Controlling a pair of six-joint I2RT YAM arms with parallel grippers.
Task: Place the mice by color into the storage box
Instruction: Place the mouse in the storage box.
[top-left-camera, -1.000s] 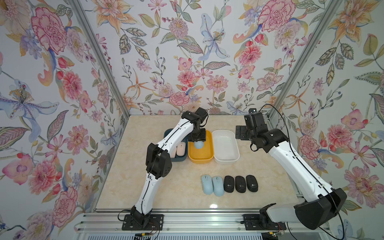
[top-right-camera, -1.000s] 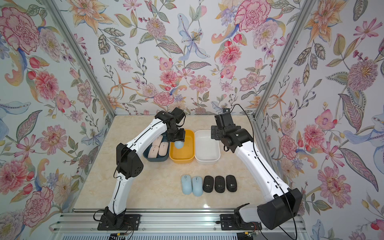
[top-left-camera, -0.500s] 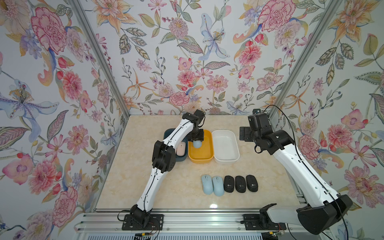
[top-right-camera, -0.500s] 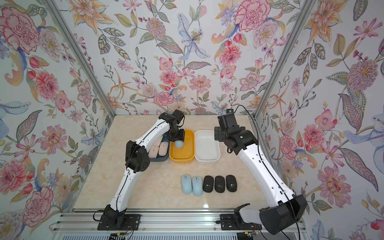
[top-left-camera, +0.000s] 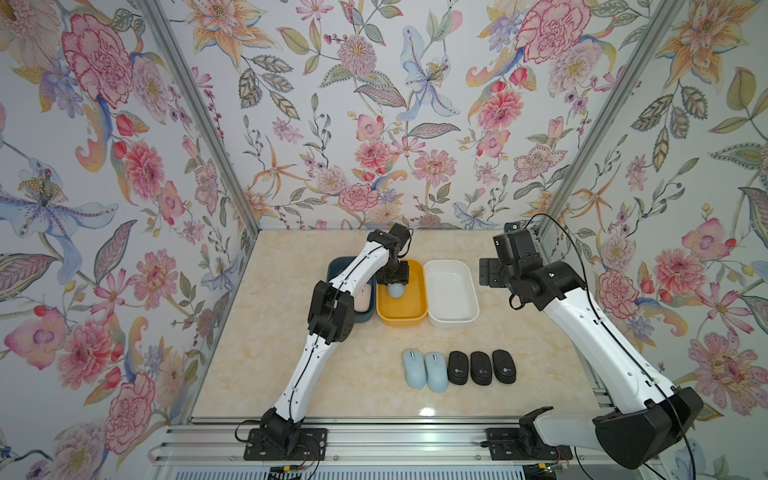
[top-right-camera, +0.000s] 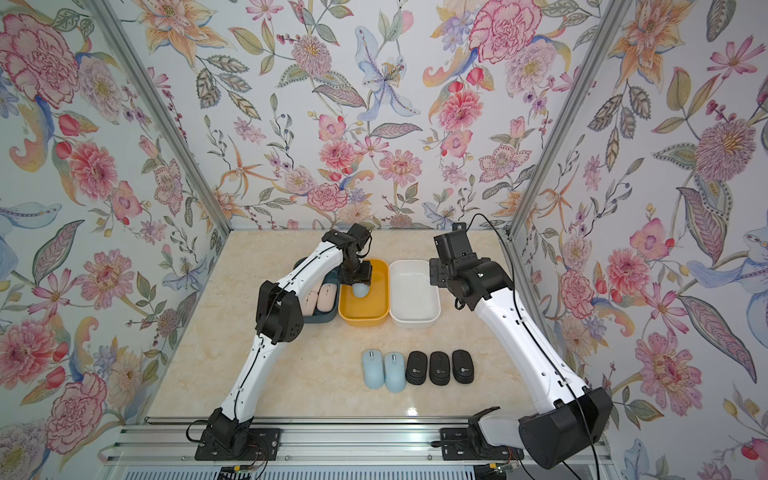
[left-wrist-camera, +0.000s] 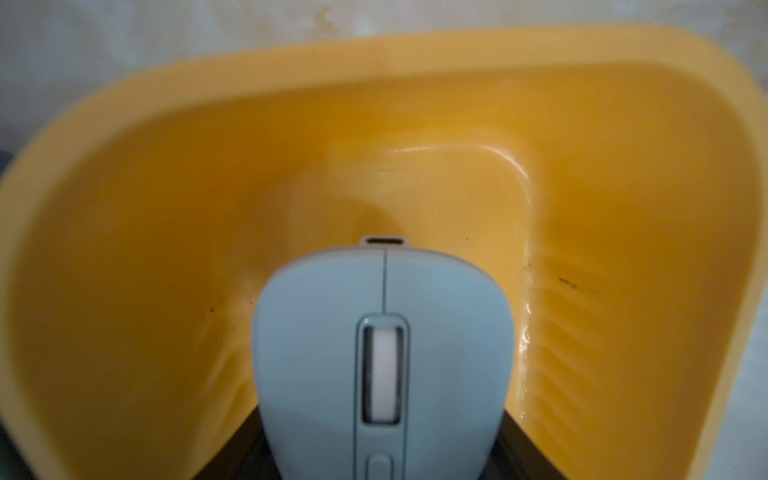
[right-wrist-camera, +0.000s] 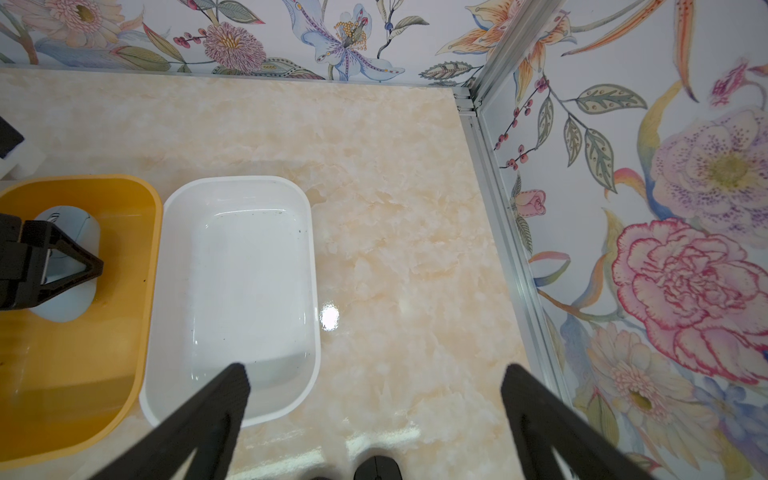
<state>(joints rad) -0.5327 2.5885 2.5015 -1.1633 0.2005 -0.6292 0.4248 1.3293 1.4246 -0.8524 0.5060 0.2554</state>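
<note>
The left fingers (right-wrist-camera: 72, 266) grip a light-blue mouse (left-wrist-camera: 382, 353) by its sides inside the yellow bin (top-left-camera: 402, 321), in the bin's far half. Whether the mouse touches the bin floor can't be told. The yellow bin sits mid-row btwn a dark teal bin (top-left-camera: 362, 319) on the L and a white bin (top-left-camera: 451, 291) on the R, the three packed close toward the back of the marble-look desk (top-left-camera: 266, 353). Pink mice (top-right-camera: 326, 300) lie side by side in the teal bin. The left arm (top-left-camera: 332, 311) crosses above it, and its black elbow hides much of that bin in both top views, so the count of pink ones isn't sure. The right fingers (right-wrist-camera: 232, 390) stand wide apart w/ nothing btwn them, above the desk just R of the white bin. One finger overlaps the bin's near corner in the right wrist view. Nearer the front, well apart from the bins, five mice lie in a tight row: two light-blue mice (top-left-camera: 414, 369) on the L, then three black mice (top-left-camera: 481, 368), each w/ a round white logo. The right arm (top-left-camera: 602, 345) slants along the desk's R edge, off to the side of that row. Floral wallpaper (top-left-camera: 374, 124) lines the booth on three sides. An aluminium rail (top-left-camera: 395, 440) at the front carries both arm bases.
</note>
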